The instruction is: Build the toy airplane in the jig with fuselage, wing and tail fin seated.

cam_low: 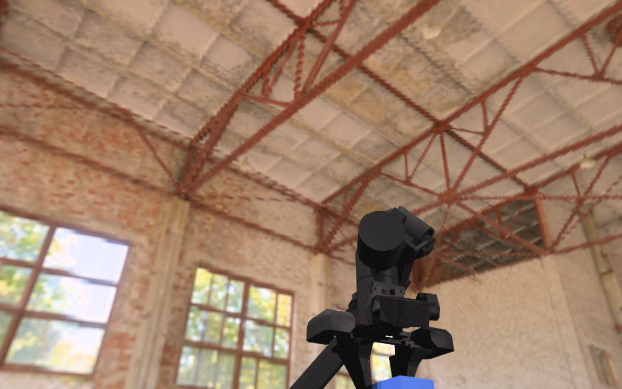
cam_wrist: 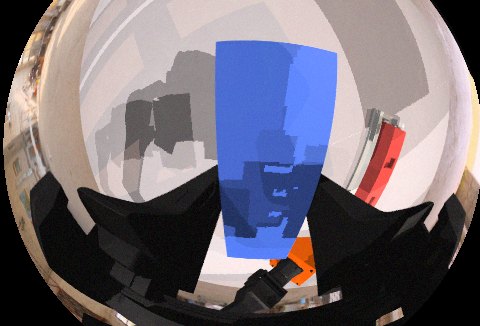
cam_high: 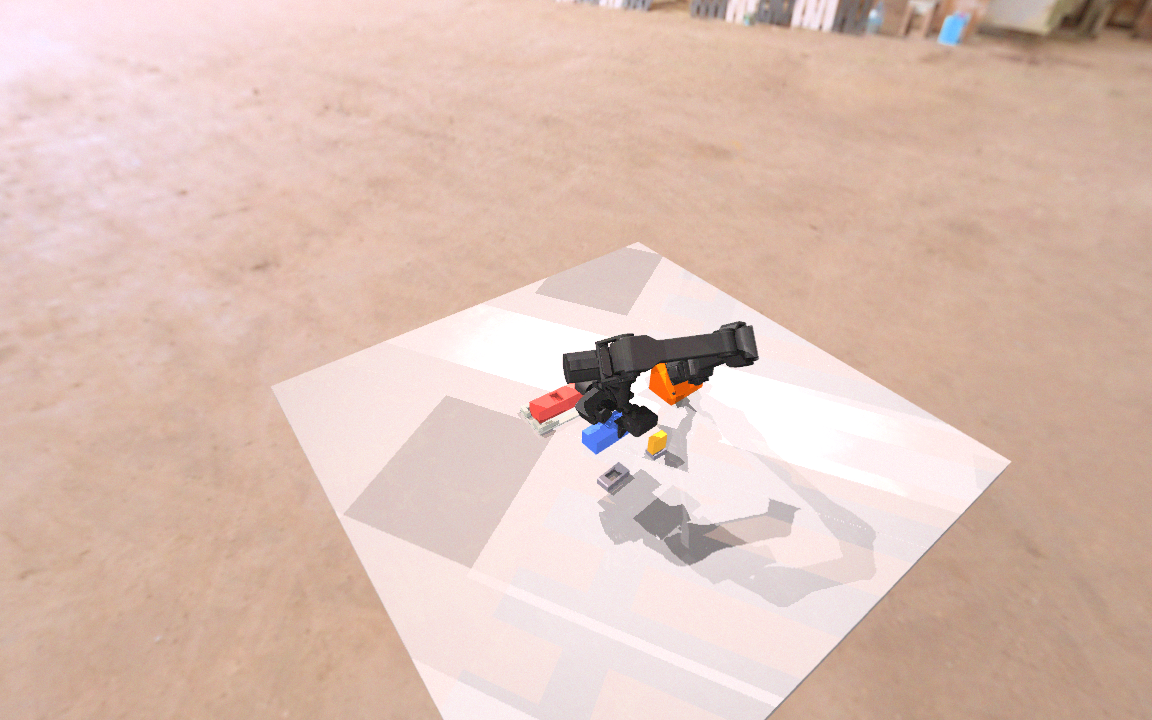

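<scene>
The blue wing is held raised by my gripper, which is shut on its sides. Its tab is hidden underneath. The red fuselage lies along the pale cradle, with an empty socket showing on top; whether it is fully down is too small to tell. The cradle's far end is hidden behind my gripper in the top view. The yellow tail fin stands in a small grey holder, just right of the wing.
A bare grey holder with a square opening stands in front of the wing. The orange arm mount is behind my gripper, on the right in the top view. The arm spans above the work area.
</scene>
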